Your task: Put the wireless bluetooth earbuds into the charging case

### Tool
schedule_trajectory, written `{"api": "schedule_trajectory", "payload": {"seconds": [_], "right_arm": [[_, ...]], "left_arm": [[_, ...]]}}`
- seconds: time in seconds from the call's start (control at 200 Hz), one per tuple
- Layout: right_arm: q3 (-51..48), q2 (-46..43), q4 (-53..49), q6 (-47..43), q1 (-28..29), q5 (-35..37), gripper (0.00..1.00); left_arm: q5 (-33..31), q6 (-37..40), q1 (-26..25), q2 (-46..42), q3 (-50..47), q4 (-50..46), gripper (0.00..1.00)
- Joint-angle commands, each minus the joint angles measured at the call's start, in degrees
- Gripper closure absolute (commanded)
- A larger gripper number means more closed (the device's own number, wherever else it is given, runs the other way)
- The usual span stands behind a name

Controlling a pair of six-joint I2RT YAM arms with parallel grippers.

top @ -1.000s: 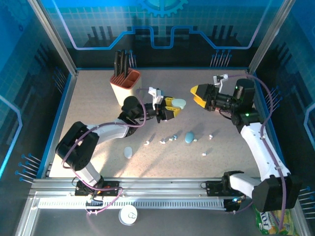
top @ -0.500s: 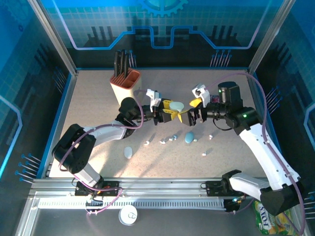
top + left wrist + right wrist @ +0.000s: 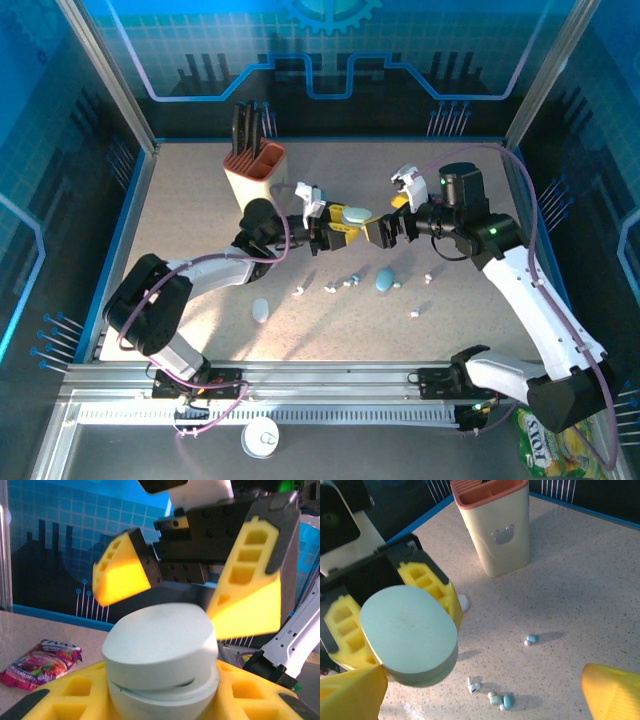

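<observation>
– Mint case (image 3: pixel 356 213), where is it?
– Clamped in left hand (image 3: pixel 338 224), held above bench (image 3: pixel 180 230). Lid seam possibly cracked a hair; wrist view too close to call.
– Right hand (image 3: pixel 386 218)?
– Jaws spread wide, holding nothing, pads (image 3: pixel 245 605) flanking the case.
– Earbuds (image 3: pixel 330 288)?
– Loose on bench, scattered near centre, below both hands in top view. Second case (image 3: pixel 385 279) lies among them, third case (image 3: pixel 261 309) further left. Tan holder (image 3: pixel 255 178) with dark handles at back-left.

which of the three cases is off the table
The raised case in the left pincer; the centre case and near-left case lie on the table.
</observation>
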Motion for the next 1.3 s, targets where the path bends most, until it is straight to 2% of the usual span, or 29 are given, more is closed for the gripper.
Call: {"api": "schedule_trajectory", "payload": {"seconds": [0.0, 0.2, 0.39, 0.58, 0.685, 0.765, 0.855, 1.015, 1.146, 1.226, 1.296], "right_arm": [[0.6, -0.3, 3.9, 3.7, -1.5, 1.1, 0.01], [0.5, 0.4, 6.8, 7.8, -2.8, 0.8, 0.02], [1.9, 1.3, 5.6, 6.8, -3.5, -0.4, 0.02], [0.3, -1.0, 8.2, 7.9, -4.8, -4.3, 0.01], [-3.1, -4.2, 12.8, 12.4, -6.8, -6.9, 0.01], [-5.7, -6.2, 13.3, 19.0, -10.9, -6.9, 0.02], [-9.2, -8.0, 9.9, 24.7, -16.6, -6.4, 0.06], [-14.3, -7.1, -4.7, 29.3, -25.8, -7.2, 0.14], [-20.8, -6.2, -9.5, 32.5, -26.2, -4.8, 0.26], [-25.2, -5.7, -9.0, 37.1, -25.1, -4.8, 0.30], [-29.4, -5.5, -6.3, 42.3, -23.1, -4.4, 0.37]], "left_arm": [[2.0, 2.3, 0.0, -1.9, -0.7, 0.6, 0.64], [2.0, 2.7, 0.0, -2.1, -0.7, 0.1, 0.65], [2.0, 2.8, 0.0, -2.1, -0.6, -0.1, 0.65], [1.4, 3.1, 0.0, -1.8, -0.8, -0.1, 0.65], [0.9, 3.1, 0.2, -1.6, -1.0, 0.2, 0.65], [0.7, 3.1, 0.5, -1.8, -1.0, 0.3, 0.65], [0.4, 3.1, 0.9, -2.2, -1.3, 0.5, 0.65], [0.6, 3.0, 1.4, -2.9, -2.0, 0.5, 0.65], [0.8, 3.0, 1.7, -3.2, -2.1, 0.2, 0.65], [0.9, 3.0, 1.9, -3.6, -2.2, 0.1, 0.65], [0.8, 3.1, 1.9, -3.7, -2.2, 0.1, 0.65]]}}
